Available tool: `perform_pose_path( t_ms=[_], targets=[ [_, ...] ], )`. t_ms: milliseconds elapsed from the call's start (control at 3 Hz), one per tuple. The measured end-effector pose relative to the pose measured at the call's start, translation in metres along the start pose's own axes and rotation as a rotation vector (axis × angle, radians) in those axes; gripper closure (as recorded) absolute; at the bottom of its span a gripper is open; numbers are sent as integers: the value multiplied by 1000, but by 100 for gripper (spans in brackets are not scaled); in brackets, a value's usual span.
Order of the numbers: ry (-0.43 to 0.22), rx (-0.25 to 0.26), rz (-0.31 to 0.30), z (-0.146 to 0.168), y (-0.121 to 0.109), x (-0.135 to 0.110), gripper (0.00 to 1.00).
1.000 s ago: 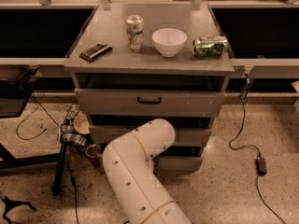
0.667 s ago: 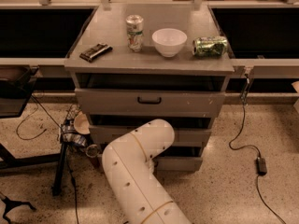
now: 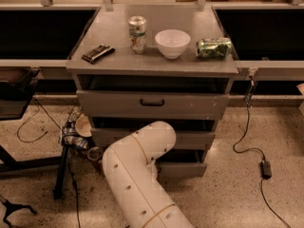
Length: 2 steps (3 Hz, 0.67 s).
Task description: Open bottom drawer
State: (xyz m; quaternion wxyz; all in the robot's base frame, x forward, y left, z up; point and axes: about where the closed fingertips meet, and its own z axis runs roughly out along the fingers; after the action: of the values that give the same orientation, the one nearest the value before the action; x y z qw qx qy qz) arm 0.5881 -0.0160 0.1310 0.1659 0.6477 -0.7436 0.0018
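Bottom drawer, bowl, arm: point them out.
Bottom drawer [image 3: 187, 169]: camera view, front panel's right part.
Bowl [image 3: 172, 50]: camera view, outer wall.
Arm [image 3: 142, 151]: camera view, white elbow; gripper hidden behind it, at the lower drawers.

Grey bottom drawer [image 3: 185, 169], white arm [image 3: 135, 175]

Grey desk [image 3: 118, 30]: flat, dull metal top. Four items lie on it, none touching another.

- Left front: dark flat object [image 3: 98, 53], bar-shaped, lying askew near the edge. Cannot tell what it is.
- Centre-left: drink can [image 3: 137, 33], upright, pale label.
- Just right of the can: white bowl [image 3: 172, 42], standing mouth up.
- Far right: green can [image 3: 214, 47] on its side, long axis running left to right, close to the right edge.

Tool is hidden behind the white arm [image 3: 137, 175], low in front of the desk.
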Motion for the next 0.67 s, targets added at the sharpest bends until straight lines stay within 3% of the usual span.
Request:
perform_pose_path(
  t_ms=[667],
  targets=[
    [3,-6,-4,-2,6,2,0]
  ],
)
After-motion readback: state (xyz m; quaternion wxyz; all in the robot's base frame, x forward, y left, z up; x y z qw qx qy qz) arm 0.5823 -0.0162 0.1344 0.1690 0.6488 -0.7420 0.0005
